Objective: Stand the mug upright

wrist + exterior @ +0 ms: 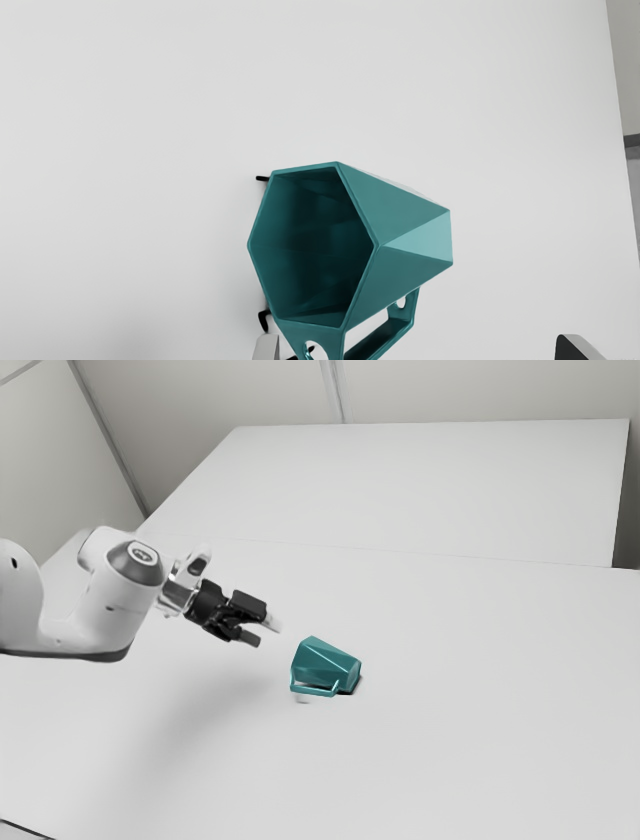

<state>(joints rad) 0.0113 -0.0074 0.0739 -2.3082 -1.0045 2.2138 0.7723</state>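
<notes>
mug point(328, 660) to right. fingers point(250, 639) of the gripper point(262, 632) spread apart, clasping nothing, above the table point(450, 760). if lowered off line, could snag the handle point(387, 336) or knock the rim point(376, 245) and shove instead of grasp. just beyond, lies on its side, mouth point(310, 245) facing left toward the gripper. if pinched across the sloping facets point(385, 210), may slip or roll; if released tilted, may topple again.

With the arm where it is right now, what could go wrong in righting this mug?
The mug lies on its side with its handle sticking out near one finger, which could snag it and swivel the mug. Its faceted sides taper, so the open gripper might slip when it closes.
</notes>
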